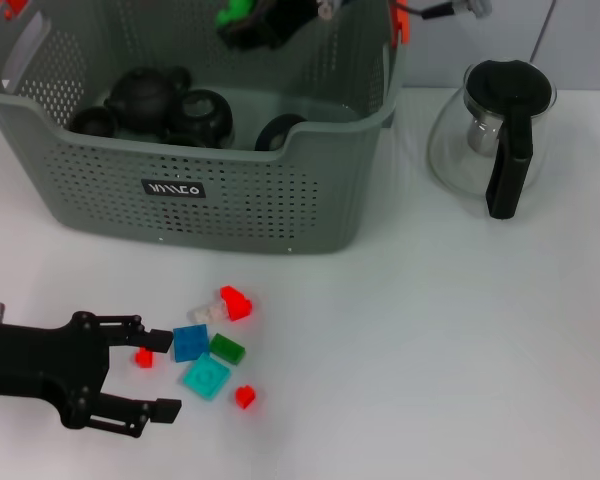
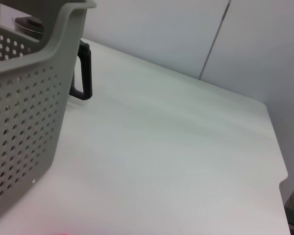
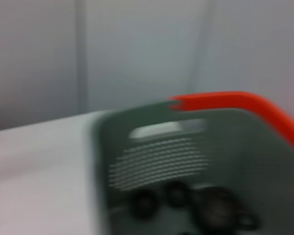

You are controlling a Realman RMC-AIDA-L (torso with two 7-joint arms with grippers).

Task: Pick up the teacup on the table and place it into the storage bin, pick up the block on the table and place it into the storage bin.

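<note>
The grey-green storage bin [image 1: 230,200] stands at the back left of the white table. Inside it lie a black teapot [image 1: 140,95] and black teacups [image 1: 205,112]; no teacup shows on the table. Several small blocks lie in front of the bin: a blue one [image 1: 190,343], a green one [image 1: 227,348], a teal one [image 1: 207,377] and a red one [image 1: 236,302]. My left gripper [image 1: 163,374] is low at the front left, open, with a tiny red block [image 1: 143,357] between its fingers. My right gripper [image 1: 270,20] hangs over the bin's far side with a green piece [image 1: 235,12] at its tip.
A glass pitcher [image 1: 490,130] with a black lid and handle stands right of the bin. Another small red block [image 1: 244,397] lies near the teal one. The left wrist view shows the bin's wall [image 2: 19,122] and the pitcher's handle [image 2: 83,73].
</note>
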